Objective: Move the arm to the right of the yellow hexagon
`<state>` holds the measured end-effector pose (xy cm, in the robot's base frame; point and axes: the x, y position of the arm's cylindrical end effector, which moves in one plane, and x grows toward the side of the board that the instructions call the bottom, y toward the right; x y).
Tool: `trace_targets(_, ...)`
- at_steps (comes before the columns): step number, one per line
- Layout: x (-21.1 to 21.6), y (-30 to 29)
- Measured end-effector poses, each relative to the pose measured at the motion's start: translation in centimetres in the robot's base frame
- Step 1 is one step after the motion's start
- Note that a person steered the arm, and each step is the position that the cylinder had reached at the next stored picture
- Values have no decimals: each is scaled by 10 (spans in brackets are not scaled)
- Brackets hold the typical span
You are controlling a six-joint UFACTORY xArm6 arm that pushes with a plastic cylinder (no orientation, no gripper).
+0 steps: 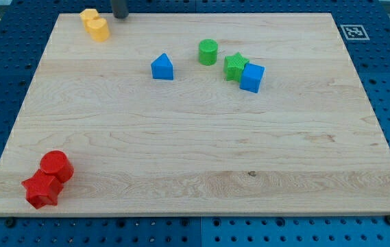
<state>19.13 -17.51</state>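
**Q:** Since you're parking right of the yellow hexagon [89, 16], where's it sitting?

**A:** Far left corner, touching another yellow block [99, 29]. Your tip [120, 16] is just right of it already. No jaws, nothing held. Ease off, don't nudge it.

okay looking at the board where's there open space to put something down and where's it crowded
Open: the board's wide middle and the view's right, between the green and blue cluster and the red pair. Crowded: green cylinder, green star, blue cube; yellow blocks beside my tip.
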Motion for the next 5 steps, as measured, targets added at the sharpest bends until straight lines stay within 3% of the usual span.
trace_targets(5,0,-32)
